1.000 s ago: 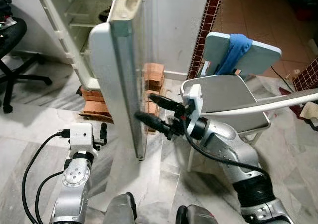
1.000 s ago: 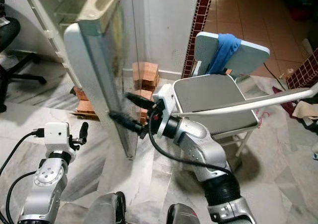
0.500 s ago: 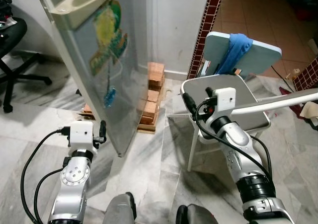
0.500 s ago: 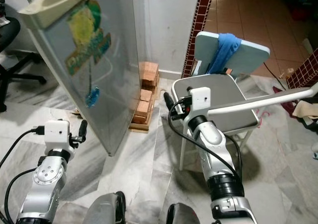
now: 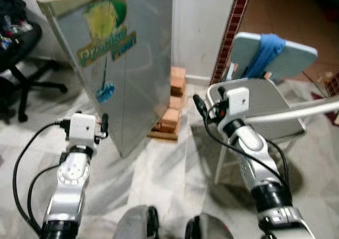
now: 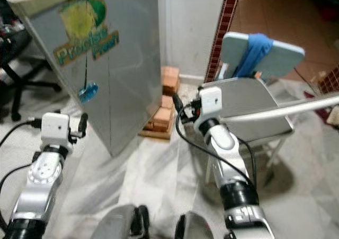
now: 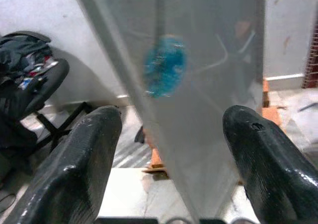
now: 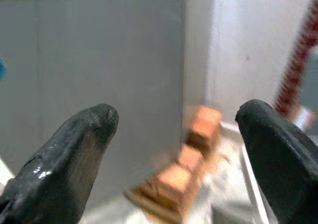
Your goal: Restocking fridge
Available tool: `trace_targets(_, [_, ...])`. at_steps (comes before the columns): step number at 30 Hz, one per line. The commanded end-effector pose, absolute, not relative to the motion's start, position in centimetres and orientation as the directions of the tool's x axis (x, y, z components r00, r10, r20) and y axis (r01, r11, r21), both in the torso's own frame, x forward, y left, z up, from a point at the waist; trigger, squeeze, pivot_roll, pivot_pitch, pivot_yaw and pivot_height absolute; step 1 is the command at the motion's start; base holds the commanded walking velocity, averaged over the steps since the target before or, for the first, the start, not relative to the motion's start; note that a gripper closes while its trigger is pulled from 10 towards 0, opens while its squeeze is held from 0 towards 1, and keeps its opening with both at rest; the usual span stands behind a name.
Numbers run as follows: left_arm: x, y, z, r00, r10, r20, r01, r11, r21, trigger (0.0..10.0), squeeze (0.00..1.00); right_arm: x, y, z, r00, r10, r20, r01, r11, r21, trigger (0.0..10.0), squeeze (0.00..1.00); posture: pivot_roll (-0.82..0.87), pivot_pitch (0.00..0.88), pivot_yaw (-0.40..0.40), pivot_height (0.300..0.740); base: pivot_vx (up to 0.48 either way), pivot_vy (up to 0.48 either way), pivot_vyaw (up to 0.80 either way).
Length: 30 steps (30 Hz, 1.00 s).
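So the fridge door (image 5: 127, 64) still looks well open from my seat, partway through swinging shut; it hasn't latched. That's my main worry: if the door is just left partway, it could drift on its own and swing toward the left gripper (image 7: 169, 149), which hangs just beside its lower corner with the fingers spread wide and nothing in them. The right gripper (image 8: 174, 144) is wide and empty too, raised just ahead of the front edge of the chair (image 5: 265, 98), near the door's hinge side.

Second worry is footing. The fridge looks propped on stacked bricks (image 5: 172, 109), rough orange blocks on a thin board, so I reckon a hard shove on the door could rock the whole thing. The marble floor (image 5: 159, 170) is glossy and veined, probably slick underfoot.

Materials-wise: the door is flat brushed grey metal with a faded yellow-green sticker (image 5: 106, 24) and a small blue blob (image 5: 105, 92) under it, maybe a magnet. The chair has a smooth grey seat, a pale tube frame and a blue cloth (image 5: 265, 51) draped over the backrest. A black office chair (image 5: 21, 53) sits off by the fridge's far side.
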<state>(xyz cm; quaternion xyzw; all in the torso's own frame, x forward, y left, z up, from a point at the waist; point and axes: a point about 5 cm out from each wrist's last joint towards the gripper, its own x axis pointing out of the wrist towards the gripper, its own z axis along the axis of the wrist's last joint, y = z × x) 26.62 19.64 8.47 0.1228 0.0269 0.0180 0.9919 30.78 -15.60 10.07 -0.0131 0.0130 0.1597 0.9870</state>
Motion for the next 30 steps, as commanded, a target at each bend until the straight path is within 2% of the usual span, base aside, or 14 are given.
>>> trace_targets(1, [26.2,20.7,8.3,0.997,0.055,-0.058,-0.038,0.965,0.260,10.0,0.00,30.4,-15.1,10.8,0.947,0.320,0.002,-0.320,0.947,-0.025,10.0,0.00,0.06,0.145,0.043,0.740,0.000,0.480,0.00])
trace_targets(8, [24.4,20.8,7.1,0.993,0.075,-0.089,-0.052,0.969,0.240,10.0,0.00,29.5,-15.4,11.0,0.988,0.151,0.041,-0.154,0.986,0.069,10.0,0.00,0.07,0.118,0.032,0.740,0.000,0.480,0.00])
trace_targets(12, [23.6,19.7,6.4,0.993,0.062,-0.102,-0.039,0.976,0.215,10.0,0.00,28.4,-15.8,11.1,0.992,0.077,0.100,-0.080,0.996,0.028,10.0,0.00,0.06,0.082,0.021,0.740,0.000,0.480,0.00])
trace_targets(16, [24.0,18.8,6.3,0.994,0.045,-0.097,-0.027,0.983,0.183,10.0,0.00,27.5,-15.5,11.1,0.989,0.092,0.115,-0.091,0.996,-0.017,10.0,0.00,0.05,0.058,0.016,0.740,0.000,0.480,0.00])
trace_targets(23, [25.1,18.6,7.0,0.996,0.046,-0.070,-0.033,0.985,0.168,10.0,0.00,27.0,-15.6,10.3,0.993,0.088,0.085,-0.087,0.996,-0.013,10.0,0.00,0.04,0.058,0.014,0.740,0.000,0.480,0.00])
trace_targets(30, [24.9,18.5,6.8,0.997,0.035,-0.071,-0.023,0.985,0.168,10.0,0.00,27.0,-15.6,10.1,0.992,0.097,0.075,-0.095,0.995,-0.028,10.0,0.00,0.04,0.068,0.013,0.740,0.000,0.480,-0.75])
